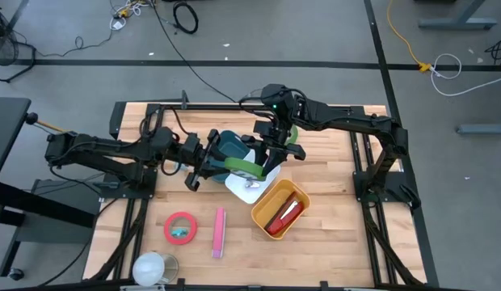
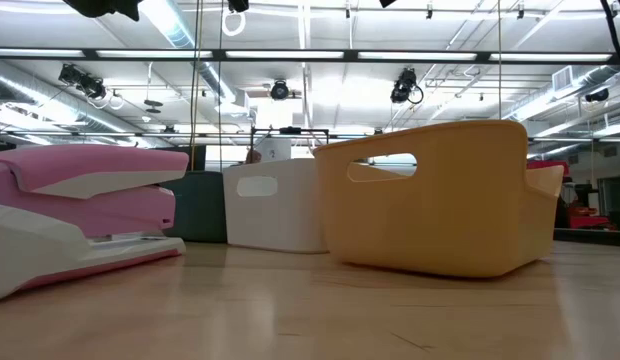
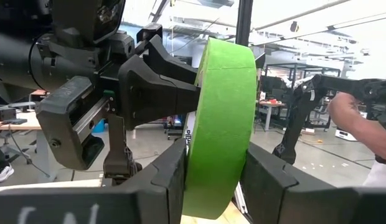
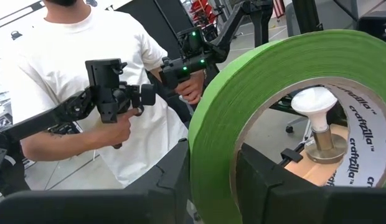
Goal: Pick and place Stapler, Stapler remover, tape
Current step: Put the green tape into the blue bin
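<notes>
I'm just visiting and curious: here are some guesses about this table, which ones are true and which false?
1. Both grippers grip the green tape roll at once. True: left gripper, right gripper.
2. The yellow bin is empty. False: red items lie in it.
3. The pink stapler sits inside the white bin. False: it lies on the table.
4. A red tape roll lies beside the pink stapler. True.

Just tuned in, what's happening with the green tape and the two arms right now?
Both grippers are clamped on the green tape roll, held in the air above the white bin at mid-table: the left gripper and the right gripper each pinch its band, which looks like a handover. The yellow bin already holds a red item. The pink stapler and a red tape roll lie on the table.
</notes>
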Controlling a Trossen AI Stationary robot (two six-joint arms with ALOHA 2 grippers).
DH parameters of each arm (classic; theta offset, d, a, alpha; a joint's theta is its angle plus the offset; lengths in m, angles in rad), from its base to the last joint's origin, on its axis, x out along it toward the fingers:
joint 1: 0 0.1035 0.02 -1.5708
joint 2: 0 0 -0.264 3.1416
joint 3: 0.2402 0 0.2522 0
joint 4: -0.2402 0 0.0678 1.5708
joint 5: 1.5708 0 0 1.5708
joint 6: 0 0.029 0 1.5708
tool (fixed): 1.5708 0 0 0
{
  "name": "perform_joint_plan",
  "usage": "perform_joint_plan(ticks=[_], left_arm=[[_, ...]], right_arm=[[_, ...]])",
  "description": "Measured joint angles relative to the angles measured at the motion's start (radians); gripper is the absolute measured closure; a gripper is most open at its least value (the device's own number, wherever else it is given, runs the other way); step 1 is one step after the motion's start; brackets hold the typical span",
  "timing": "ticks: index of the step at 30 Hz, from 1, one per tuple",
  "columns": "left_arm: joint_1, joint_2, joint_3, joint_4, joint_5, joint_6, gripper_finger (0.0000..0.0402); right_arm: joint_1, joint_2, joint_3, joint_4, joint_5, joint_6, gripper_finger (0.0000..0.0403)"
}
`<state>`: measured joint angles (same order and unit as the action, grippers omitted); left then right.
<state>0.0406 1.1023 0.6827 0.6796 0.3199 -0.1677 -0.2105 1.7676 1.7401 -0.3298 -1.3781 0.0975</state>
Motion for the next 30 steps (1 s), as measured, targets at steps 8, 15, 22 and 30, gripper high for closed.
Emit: perform_joint_plan(ticks=[8, 15, 22, 30], left_arm=[[0.0, 0.0, 0.0, 0.0, 0.0, -0.001, 0.0277], [0.0, 0.0, 0.0, -0.006, -0.001, -0.008, 0.0275], [0.0, 0.0, 0.0, -0.006, -0.004, -0.006, 0.0278], [0.0, 0.0, 0.0, -0.005, 0.001, -0.005, 0.0282]], right_arm=[[0.0, 0.0, 0.0, 0.0, 0.0, 0.003, 0.0297], [-0.007, 0.0, 0.0, 0.002, -0.003, 0.034, 0.0257], [-0.026, 0.0, 0.0, 0.009, -0.05, 0.065, 0.0213], [-0.093, -0.019, 0.001, 0.058, -0.087, 0.109, 0.0195]])
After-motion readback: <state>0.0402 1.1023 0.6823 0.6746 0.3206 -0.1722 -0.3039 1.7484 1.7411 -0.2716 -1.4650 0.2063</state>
